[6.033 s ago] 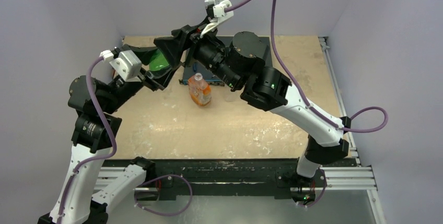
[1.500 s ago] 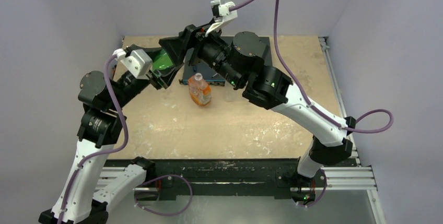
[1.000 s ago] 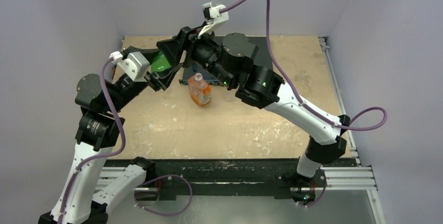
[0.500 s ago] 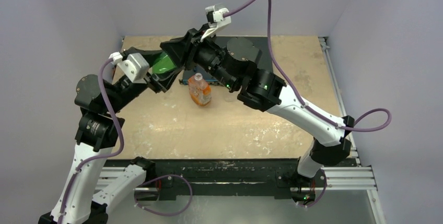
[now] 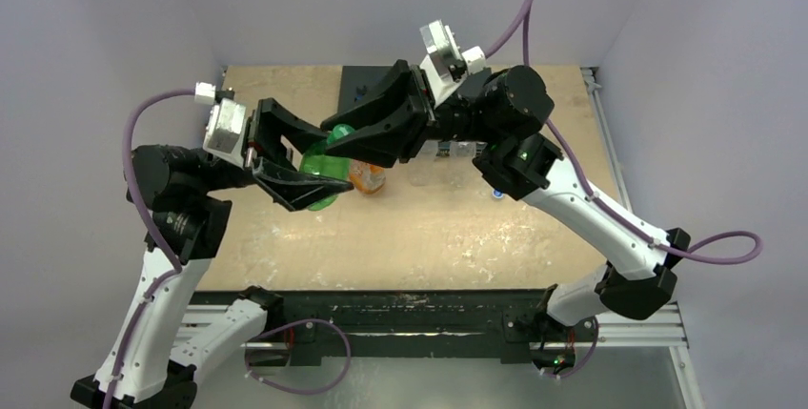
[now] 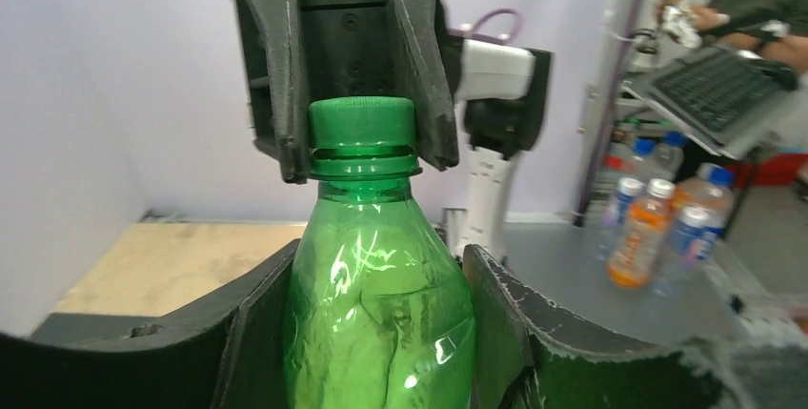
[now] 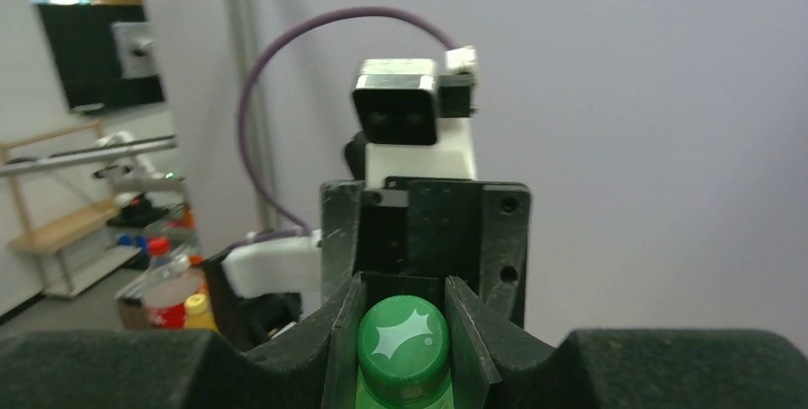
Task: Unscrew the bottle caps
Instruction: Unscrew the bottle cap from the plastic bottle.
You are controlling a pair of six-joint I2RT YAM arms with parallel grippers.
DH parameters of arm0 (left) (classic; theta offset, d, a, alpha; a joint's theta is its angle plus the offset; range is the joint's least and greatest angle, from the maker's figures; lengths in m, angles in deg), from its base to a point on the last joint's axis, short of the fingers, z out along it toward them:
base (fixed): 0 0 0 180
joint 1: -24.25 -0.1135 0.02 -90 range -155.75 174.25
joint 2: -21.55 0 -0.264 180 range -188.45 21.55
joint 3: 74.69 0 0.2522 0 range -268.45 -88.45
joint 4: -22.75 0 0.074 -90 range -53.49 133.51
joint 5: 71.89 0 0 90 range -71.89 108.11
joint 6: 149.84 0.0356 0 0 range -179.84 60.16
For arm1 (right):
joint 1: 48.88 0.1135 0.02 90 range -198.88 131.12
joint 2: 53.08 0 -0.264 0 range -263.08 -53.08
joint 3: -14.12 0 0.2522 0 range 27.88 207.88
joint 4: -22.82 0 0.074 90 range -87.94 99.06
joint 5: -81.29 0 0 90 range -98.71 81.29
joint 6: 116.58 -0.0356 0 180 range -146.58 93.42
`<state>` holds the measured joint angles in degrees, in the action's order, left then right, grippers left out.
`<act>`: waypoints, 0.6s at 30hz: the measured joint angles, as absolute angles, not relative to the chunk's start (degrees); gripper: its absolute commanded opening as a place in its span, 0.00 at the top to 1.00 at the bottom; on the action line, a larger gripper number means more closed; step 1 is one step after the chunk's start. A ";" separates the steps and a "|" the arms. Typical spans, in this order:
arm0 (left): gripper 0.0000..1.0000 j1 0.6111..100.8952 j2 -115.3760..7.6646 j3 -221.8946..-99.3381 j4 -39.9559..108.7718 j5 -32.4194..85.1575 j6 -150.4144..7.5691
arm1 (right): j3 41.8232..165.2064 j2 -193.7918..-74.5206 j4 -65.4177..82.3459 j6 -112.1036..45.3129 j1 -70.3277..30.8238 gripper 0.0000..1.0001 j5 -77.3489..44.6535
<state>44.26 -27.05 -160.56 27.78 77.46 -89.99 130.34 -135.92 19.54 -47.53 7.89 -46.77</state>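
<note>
Two grippers share one green bottle (image 6: pixel 381 342), held up off the table (image 5: pixel 429 237) above the orange bottle (image 5: pixel 368 179). The left gripper (image 6: pixel 376 271) is part-closed around its upper body, both pads against the plastic. The right gripper (image 7: pixel 404 337) is closed narrow on the green cap (image 6: pixel 362 125), a finger pressed to each side, and the cap looks fully seated on its ring. Handling guess: the bottle looks empty, so light. The thin glossy wall should dent and may spin in the pads if squeezed soft, so hold it high near the shoulder where it is stiffer, as now. The cap is small, stiff and ribbed, so pinch the ribbed rim from the sides and not the smooth top. Versus half a second back, the joined pair has swung from the back-left over the dark mat towards the centre and nearer. The bottle lies flatter, neck towards the right arm. The right wrist has rolled, its camera now up top right, and the orange bottle is half covered. One loose cap (image 5: pixel 496 194) shows on the table to the right, a spot the right arm covered earlier.
</note>
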 measured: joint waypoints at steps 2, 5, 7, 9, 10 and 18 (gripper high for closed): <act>1.00 44.55 -27.49 -160.56 24.70 81.09 -94.41 | 129.31 -135.92 23.47 -48.93 7.68 1.00 -52.10; 1.00 44.70 -28.03 -160.56 21.46 85.18 -99.31 | 127.89 -135.97 28.39 -51.16 7.39 0.96 -57.98; 1.00 44.88 -28.36 -160.54 20.44 86.55 -100.90 | 127.38 -135.97 30.12 -51.71 7.28 0.63 -60.15; 1.00 44.94 -28.45 -160.56 20.76 87.16 -100.77 | 127.30 -135.92 29.40 -50.90 7.06 0.31 -60.63; 1.00 44.94 -28.47 -160.56 21.46 87.10 -100.07 | 127.38 -135.79 28.30 -50.50 6.98 0.24 -60.10; 1.00 43.98 -27.57 -161.35 37.99 72.52 -79.13 | 131.32 -129.87 14.95 -47.27 8.31 0.13 -25.55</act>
